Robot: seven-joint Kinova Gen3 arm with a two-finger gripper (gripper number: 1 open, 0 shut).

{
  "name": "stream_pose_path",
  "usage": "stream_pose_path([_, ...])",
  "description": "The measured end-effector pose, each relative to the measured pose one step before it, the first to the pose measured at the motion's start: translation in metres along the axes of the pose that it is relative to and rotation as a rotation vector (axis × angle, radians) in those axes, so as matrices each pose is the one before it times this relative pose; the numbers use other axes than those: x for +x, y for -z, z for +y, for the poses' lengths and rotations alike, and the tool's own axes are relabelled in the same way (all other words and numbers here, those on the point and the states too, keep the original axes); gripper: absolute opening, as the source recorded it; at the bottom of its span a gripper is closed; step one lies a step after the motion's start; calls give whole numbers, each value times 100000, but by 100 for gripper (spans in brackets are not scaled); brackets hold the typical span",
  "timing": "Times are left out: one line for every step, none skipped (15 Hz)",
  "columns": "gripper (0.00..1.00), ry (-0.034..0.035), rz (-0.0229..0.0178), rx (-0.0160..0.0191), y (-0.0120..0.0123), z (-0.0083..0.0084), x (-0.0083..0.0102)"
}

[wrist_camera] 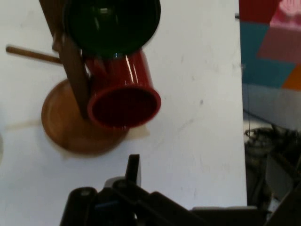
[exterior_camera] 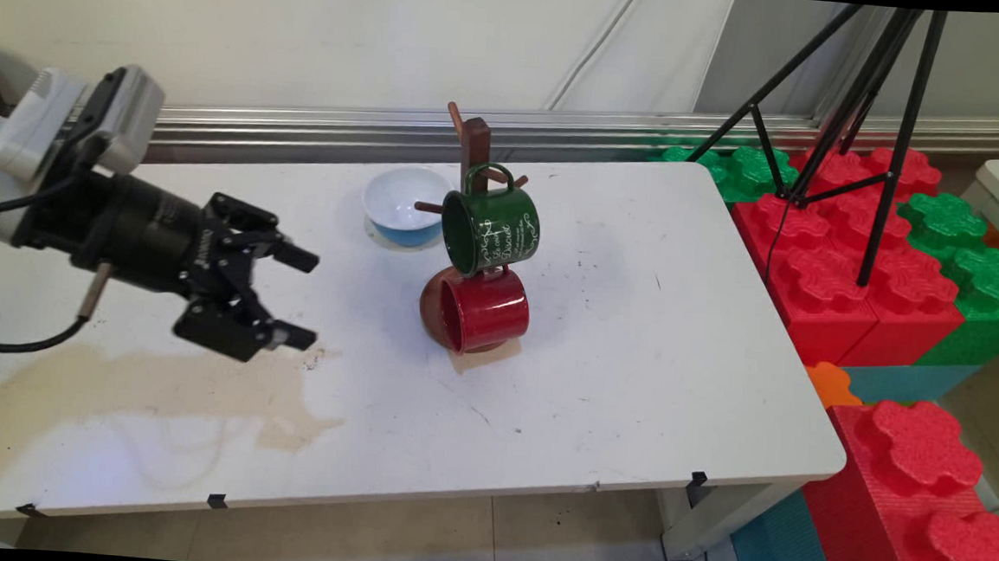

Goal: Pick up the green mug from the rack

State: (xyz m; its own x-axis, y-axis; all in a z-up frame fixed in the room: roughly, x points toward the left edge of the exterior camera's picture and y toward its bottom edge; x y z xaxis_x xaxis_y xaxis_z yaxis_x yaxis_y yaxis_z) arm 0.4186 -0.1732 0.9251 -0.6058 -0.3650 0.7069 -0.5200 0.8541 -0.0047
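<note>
- My claw (exterior_camera: 303, 297) hangs above the left part of the white table (exterior_camera: 631, 393), pointing right, its two fingers spread wide with nothing between them.
- Nearest to me is the wooden mug stand (exterior_camera: 475, 149) in the middle of the table, well apart from my fingertips; its round base (wrist_camera: 63, 127) sits flat on the tabletop.
- A red mug (exterior_camera: 485, 310) hangs low on the stand, lying sideways just above the base, its open mouth turned toward me.
- A green mug (exterior_camera: 494, 228) with white lettering hangs from a higher peg, right above the red one and seemingly touching it; its mouth also faces my way.
- A bare peg (wrist_camera: 30, 54) sticks out of the stand on the side away from the mugs.
- Behind the stand, just beside it, stands a bowl (exterior_camera: 404, 205), white inside and blue outside.
- A wide brownish shadow (exterior_camera: 154, 389) spreads over the table below my claw.
- Past the table's right edge lie big red and green foam blocks (exterior_camera: 847, 276), with a black tripod (exterior_camera: 849, 94) standing on them.
</note>
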Motion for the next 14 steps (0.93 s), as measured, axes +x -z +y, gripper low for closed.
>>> stream_pose_path([100,1174,2091,371,-448,116,431])
stream_pose_path([100,1149,1973,394,-458,127,410])
stream_pose_path([100,1102,1672,391,-374,110,317])
stream_pose_path([100,1265,1766,494,-410,155,319])
stream_pose_path([100,1275,1602,451,-400,166,273])
stream_pose_path([100,1164,1227,345,-342,165,182])
stream_pose_path([100,1316,1235,457,-401,191,161])
stream_pose_path([100,1307,1119,447,-409,186,133])
stream_pose_path([100,1141,862,432,-360,145,83])
stream_pose_path([100,1402,961,594,-421,147,93])
stream_pose_path([100,1322,925,575,-431,103,98])
stream_pose_path([100,1151,779,532,-363,80,83])
stream_pose_path([100,824,575,387,-224,54,52])
stream_pose_path([100,1151,882,522,-354,52,106])
